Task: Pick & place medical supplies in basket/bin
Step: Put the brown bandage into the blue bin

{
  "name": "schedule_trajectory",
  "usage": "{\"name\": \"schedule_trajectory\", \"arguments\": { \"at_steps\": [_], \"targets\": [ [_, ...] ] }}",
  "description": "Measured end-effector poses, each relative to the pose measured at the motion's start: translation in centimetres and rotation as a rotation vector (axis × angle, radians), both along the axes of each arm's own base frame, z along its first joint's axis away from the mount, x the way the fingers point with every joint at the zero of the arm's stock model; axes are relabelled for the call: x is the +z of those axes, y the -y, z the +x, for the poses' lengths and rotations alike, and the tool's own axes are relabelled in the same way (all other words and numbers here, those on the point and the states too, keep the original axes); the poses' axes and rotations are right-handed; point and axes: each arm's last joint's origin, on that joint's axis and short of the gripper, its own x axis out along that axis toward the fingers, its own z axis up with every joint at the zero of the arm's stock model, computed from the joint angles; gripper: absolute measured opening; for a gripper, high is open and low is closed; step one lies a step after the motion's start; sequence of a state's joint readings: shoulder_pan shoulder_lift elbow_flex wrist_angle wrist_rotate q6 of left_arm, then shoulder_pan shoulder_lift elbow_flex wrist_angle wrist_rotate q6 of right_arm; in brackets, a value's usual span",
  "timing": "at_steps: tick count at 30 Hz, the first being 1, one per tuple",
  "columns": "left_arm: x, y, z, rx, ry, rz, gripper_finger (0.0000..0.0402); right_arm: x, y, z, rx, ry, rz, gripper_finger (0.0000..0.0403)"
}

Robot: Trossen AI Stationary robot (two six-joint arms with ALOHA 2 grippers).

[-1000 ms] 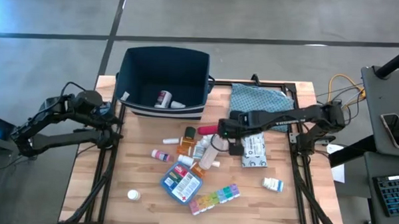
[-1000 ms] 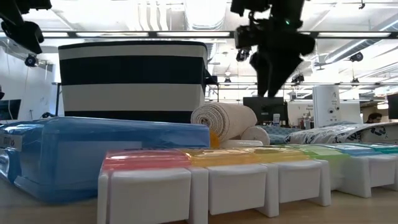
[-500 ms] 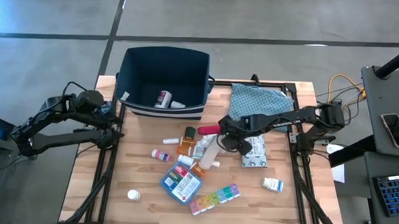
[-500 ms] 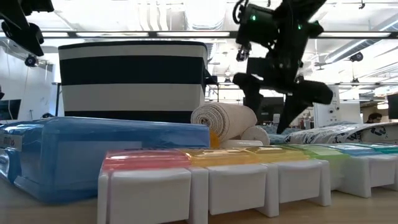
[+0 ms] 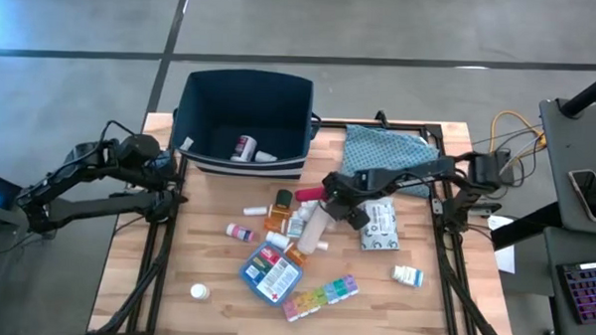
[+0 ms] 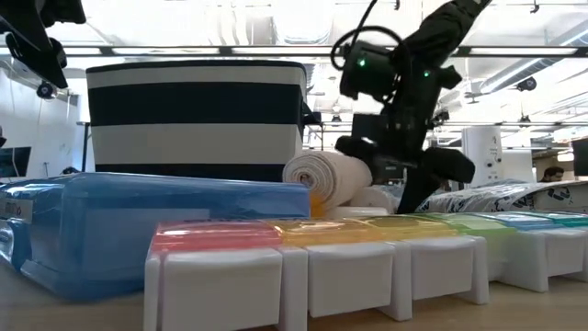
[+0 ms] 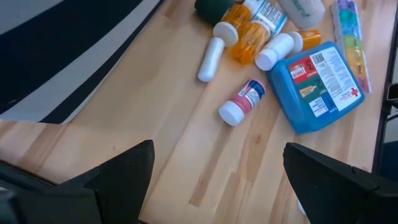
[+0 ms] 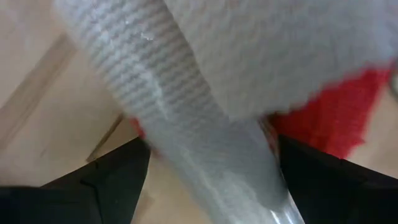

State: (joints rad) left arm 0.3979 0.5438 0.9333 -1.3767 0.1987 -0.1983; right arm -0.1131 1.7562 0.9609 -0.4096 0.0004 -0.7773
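Right now your right claw (image 5: 339, 196) sits low over the middle of the table (image 5: 432, 311), fingers spread wide either side of the bandage roll (image 5: 316, 228), gripping nothing. The roll lies in the heap of supplies with the orange bottles (image 5: 281, 213) beside it; the blue pouch (image 5: 270, 273) and pill organizer (image 5: 320, 296) lie nearer the front edge. The bin (image 5: 246, 121) stands at the far edge. Your left claw (image 5: 168, 178) waits open at the left edge.
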Motion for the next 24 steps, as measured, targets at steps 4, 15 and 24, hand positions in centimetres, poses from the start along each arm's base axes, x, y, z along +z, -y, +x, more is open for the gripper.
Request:
{"name": "schedule_trajectory", "arguments": {
  "at_steps": [4, 15, 24],
  "targets": [
    [0.0, -0.01, 0.01, 0.003, -0.001, -0.002, 0.0334, -0.37, 0.09, 0.81, -0.021, -0.041, 0.015, 0.0327],
    [-0.01, -0.05, 0.01, 0.014, -0.006, 0.009, 0.0334, -0.03, 0.44, 1.12, -0.087, -0.078, 0.081, 0.0327],
    [-0.01, -0.06, 0.0, 0.016, -0.008, 0.012, 0.0334, -0.31, 0.4, 0.87, -0.12, -0.084, 0.102, 0.0327]
  ]
}}
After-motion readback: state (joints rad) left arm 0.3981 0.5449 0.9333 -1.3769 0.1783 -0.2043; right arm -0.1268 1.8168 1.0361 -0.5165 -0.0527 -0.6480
